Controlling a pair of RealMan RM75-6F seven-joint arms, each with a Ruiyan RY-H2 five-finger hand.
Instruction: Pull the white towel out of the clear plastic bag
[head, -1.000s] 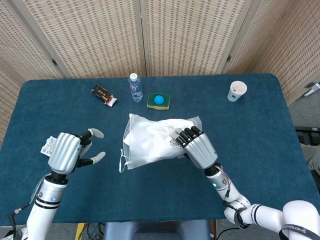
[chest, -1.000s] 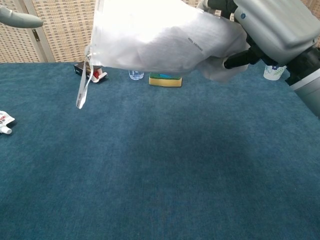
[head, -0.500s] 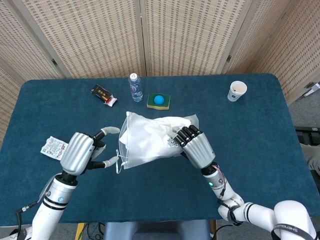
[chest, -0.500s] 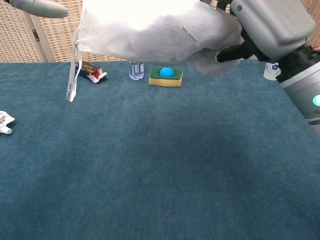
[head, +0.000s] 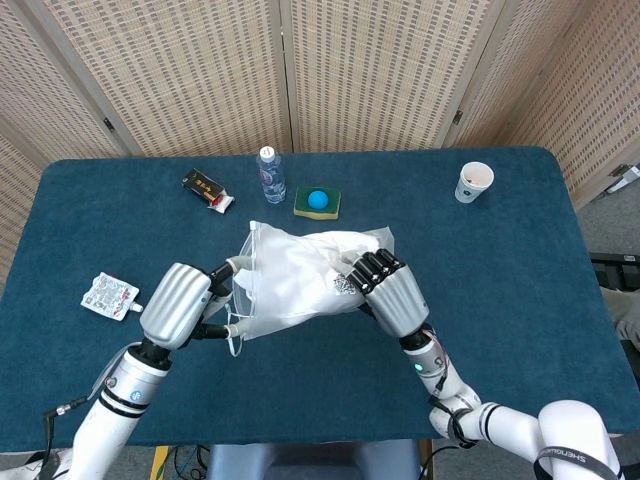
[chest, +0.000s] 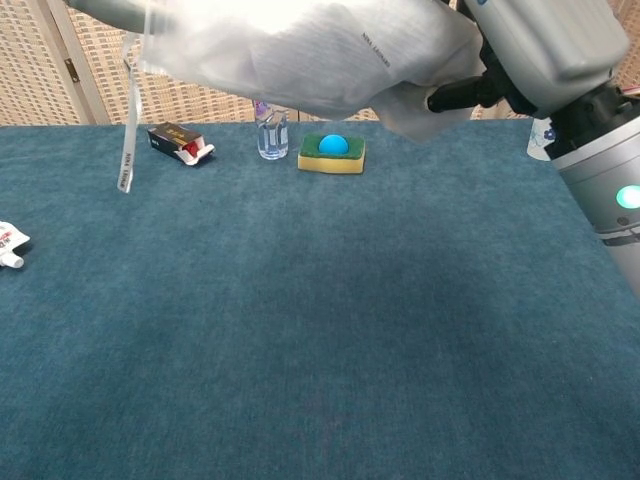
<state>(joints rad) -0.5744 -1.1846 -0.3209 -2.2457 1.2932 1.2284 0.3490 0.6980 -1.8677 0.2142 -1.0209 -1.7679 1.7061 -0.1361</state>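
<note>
The clear plastic bag (head: 295, 285) with the white towel (head: 320, 262) inside hangs in the air above the blue table (head: 520, 300). In the chest view the bag (chest: 300, 50) fills the top of the frame. My right hand (head: 392, 295) grips the bag's right end, and also shows as the right hand (chest: 550, 50) in the chest view. My left hand (head: 178, 305) is at the bag's open left edge with its fingers spread, thumb near the bottom of the mouth. A white strap (chest: 127, 130) dangles from that edge.
Along the far side stand a small water bottle (head: 270, 175), a green sponge with a blue ball (head: 317, 201) and a black box (head: 207, 189). A paper cup (head: 474, 182) is at the far right. A small sachet (head: 108, 295) lies at the left.
My left hand has moved right from beside the sachet up to the bag's open edge. The right hand has drawn the bag slightly left and higher.
</note>
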